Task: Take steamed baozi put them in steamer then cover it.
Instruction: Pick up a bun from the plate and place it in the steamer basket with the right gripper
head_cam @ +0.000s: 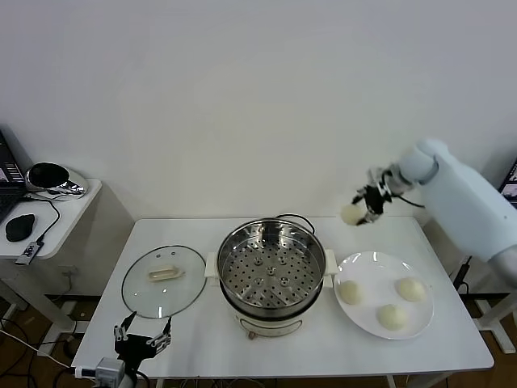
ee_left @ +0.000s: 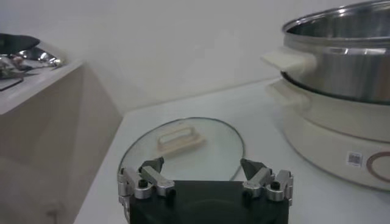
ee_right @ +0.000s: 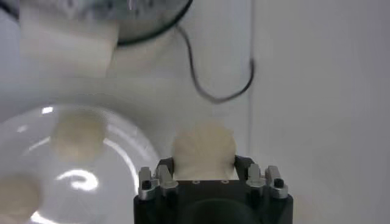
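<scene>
White table, plain wall behind. Right gripper at frame right clamps baozi, lifted clear of plate for transfer to steamer at centre. Left gripper released, lower left, near cover.

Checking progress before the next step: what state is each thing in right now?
steamer: uncovered, tray empty.
cover: lying flat on the table, left of the steamer.
held baozi: in the right gripper, lifted above the plate.
plate: holds three baozi.
left gripper: open, empty, near the cover.
</scene>
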